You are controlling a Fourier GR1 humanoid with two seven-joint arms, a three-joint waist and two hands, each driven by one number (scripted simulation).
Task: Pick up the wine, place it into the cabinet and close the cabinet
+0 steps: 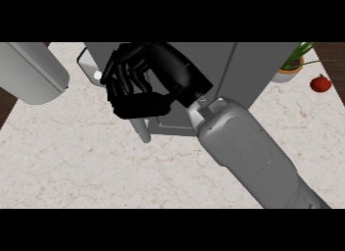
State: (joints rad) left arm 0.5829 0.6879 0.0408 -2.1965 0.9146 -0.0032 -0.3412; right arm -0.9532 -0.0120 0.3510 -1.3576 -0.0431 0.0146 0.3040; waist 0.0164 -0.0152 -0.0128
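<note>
From up here I take the cabinet (204, 63) as my mark: a grey box standing on the pale marbled counter (74, 162), at the far middle of my view. My right forearm (248, 152) runs up from the near right edge and crosses the cabinet's front lower corner. At its end the right hand (135, 93) lies over the cabinet's left front part. The fingers (121, 78) are curled inward and the thumb is tucked below them, so the hand is closed up rather than spread. I cannot tell whether it grips anything, because the black hand covers whatever lies beneath it.

I cannot make out the wine. If it is at the cabinet, the hand and forearm hide it from me.

Just left of the hand, at the cabinet's left edge, a pale rounded shape with a dark outline (88, 63) peeks out; I cannot say what it is. A thin grey bar (143, 130) slants down from under the hand, at the cabinet's near front, towards the counter.

Left of the cabinet a thick grey cylinder stands in the far corner; the left hand is outside my view.

Right of the cabinet stands a potted plant (291, 71), and just beyond it, further right, lies a red fruit (321, 84).
</note>
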